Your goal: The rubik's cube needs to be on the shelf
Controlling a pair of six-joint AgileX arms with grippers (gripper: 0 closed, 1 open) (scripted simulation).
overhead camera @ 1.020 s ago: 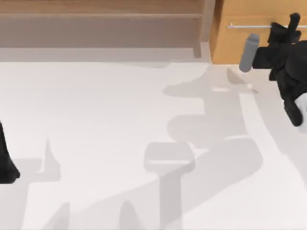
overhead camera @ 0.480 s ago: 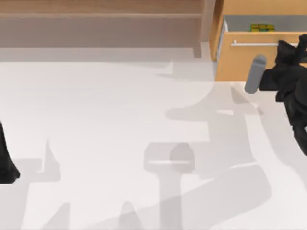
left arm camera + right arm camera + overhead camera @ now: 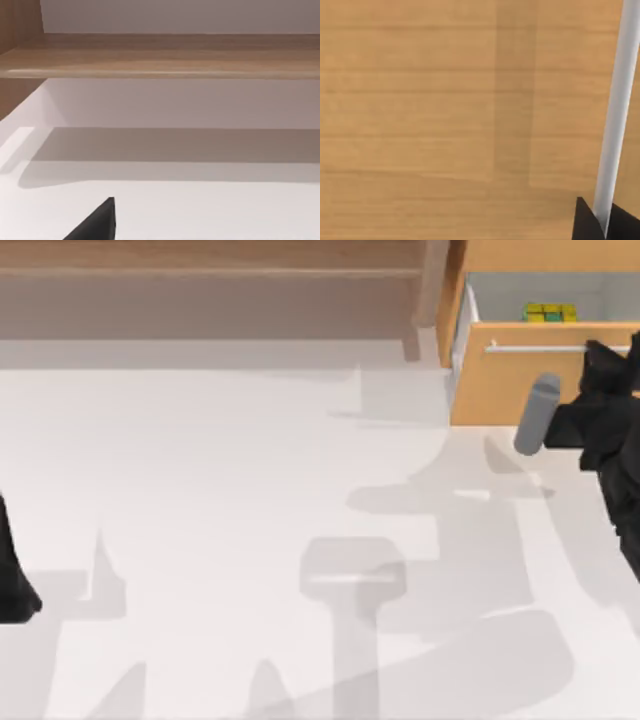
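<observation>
- The rubik's cube [image 3: 550,312] sits inside the opened drawer [image 3: 545,385] of the orange-wood cabinet [image 3: 540,255], at the far right of the table [image 3: 220,490], showing yellow and green squares.
- That is the big change: at first the drawer front was flush and the cube was hidden; now the drawer is pulled partly out and the cube is in plain sight from above.
- The right gripper [image 3: 605,225] is on the silver bar handle [image 3: 535,348]; the wrist view shows its dark fingertips [image 3: 585,222] pinching the bar from either side, against the drawer's wood front.
- The shelf [image 3: 210,272] runs along the far edge to the left of the cabinet, its upright post [image 3: 432,285] just beside the drawer, and it is bare on top.
- The left gripper [image 3: 97,225] is parked low at the table's left edge, facing the shelf; whether its fingers are spread or together I cannot tell.
- My read: the opening step is still under way. After that the handle has to be let go, then the cube lifted out and carried left over the post.
</observation>
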